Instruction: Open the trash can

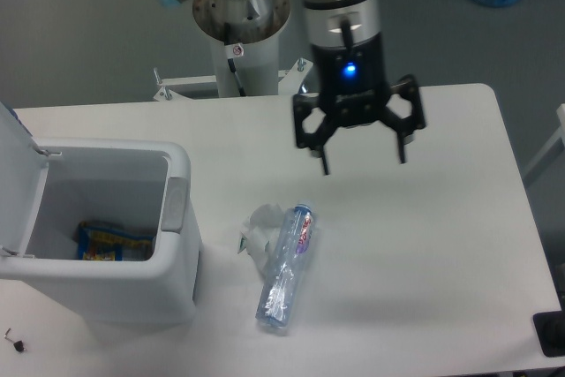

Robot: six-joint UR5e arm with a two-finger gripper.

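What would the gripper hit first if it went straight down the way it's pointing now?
Probably bare table. The open gripper points down, right of the bottle and well clear of the trash can, though depth is hard to judge from this view.

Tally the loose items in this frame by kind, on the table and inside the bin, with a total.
Plastic bottle: 1, lying on the table
Crumpled white wrapper: 1, beside the bottle's cap end
Blue and yellow packet: 1, inside the open trash can
Total: 3

The hand is open, holding nothing.
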